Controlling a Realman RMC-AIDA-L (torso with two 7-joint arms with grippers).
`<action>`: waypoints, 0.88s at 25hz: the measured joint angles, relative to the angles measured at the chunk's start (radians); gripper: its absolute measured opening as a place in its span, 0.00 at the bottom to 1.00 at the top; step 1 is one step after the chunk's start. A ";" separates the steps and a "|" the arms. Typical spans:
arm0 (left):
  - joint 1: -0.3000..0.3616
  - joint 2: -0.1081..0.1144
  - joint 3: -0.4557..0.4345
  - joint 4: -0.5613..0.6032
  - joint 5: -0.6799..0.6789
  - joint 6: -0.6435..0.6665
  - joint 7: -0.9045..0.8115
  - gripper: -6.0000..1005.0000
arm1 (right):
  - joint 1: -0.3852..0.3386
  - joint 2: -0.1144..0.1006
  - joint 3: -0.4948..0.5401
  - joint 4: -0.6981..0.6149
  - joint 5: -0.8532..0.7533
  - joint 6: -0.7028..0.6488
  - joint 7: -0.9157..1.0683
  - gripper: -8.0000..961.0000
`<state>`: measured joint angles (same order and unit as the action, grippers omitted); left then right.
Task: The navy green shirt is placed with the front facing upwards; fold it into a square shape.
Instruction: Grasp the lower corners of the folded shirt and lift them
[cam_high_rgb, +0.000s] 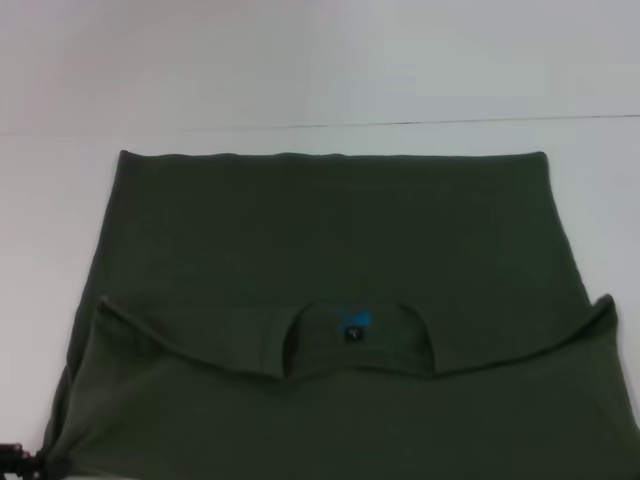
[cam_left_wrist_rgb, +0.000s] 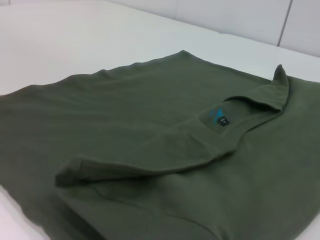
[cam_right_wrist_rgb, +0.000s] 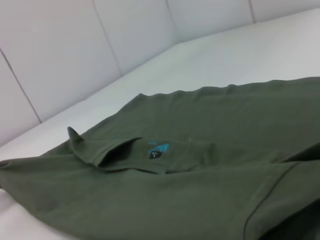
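Fingers of the left gripper: nearly closed. Fingers of the right gripper: state cannot be told. Left gripper (cam_high_rgb: 14, 460) seen only as a small dark part with a red spot at the near-left corner of the head view, closed on the near-left edge of the garment. Right gripper not found in any view.

Navy green shirt (cam_high_rgb: 330, 230) lying flat on the white table (cam_high_rgb: 320, 70), spread wide across the middle of the work area, reaching the near edge of the head view. Plain green surface uppermost; no chest lettering on show. Far edge straight, running left to right, corners square. Near portion folded over toward the far side, its folded edge forming a shallow line across the width, with a raised tip at the left (cam_high_rgb: 103, 303) and another at the right (cam_high_rgb: 604, 301). Neck opening (cam_high_rgb: 358, 338) at the centre of that fold, facing the far side, with the blue-printed neck label (cam_high_rgb: 352, 323) exposed inside it. Small dark tag directly below the blue print.

Left wrist view: folded sleeve edge (cam_left_wrist_rgb: 95, 172) lying on the body of the shirt, collar point (cam_left_wrist_rgb: 280, 75) standing slightly upright.

Table seam (cam_high_rgb: 450, 122) beyond the far edge, well apart from the cloth.
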<state>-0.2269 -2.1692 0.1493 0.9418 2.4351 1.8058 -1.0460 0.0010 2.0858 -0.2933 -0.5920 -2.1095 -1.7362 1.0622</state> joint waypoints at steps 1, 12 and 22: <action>0.005 0.000 -0.001 0.000 0.000 0.008 0.001 0.07 | -0.008 -0.001 0.024 0.006 -0.017 -0.012 -0.015 0.05; 0.033 0.004 -0.050 0.012 0.078 0.101 0.061 0.07 | -0.019 0.000 0.161 0.022 -0.135 -0.026 -0.058 0.05; 0.010 0.007 -0.064 0.008 0.086 0.108 0.061 0.07 | 0.004 -0.002 0.208 0.020 -0.137 -0.090 -0.054 0.05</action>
<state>-0.2164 -2.1620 0.0851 0.9498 2.5213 1.9139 -0.9851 0.0055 2.0838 -0.0857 -0.5715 -2.2465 -1.8265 1.0082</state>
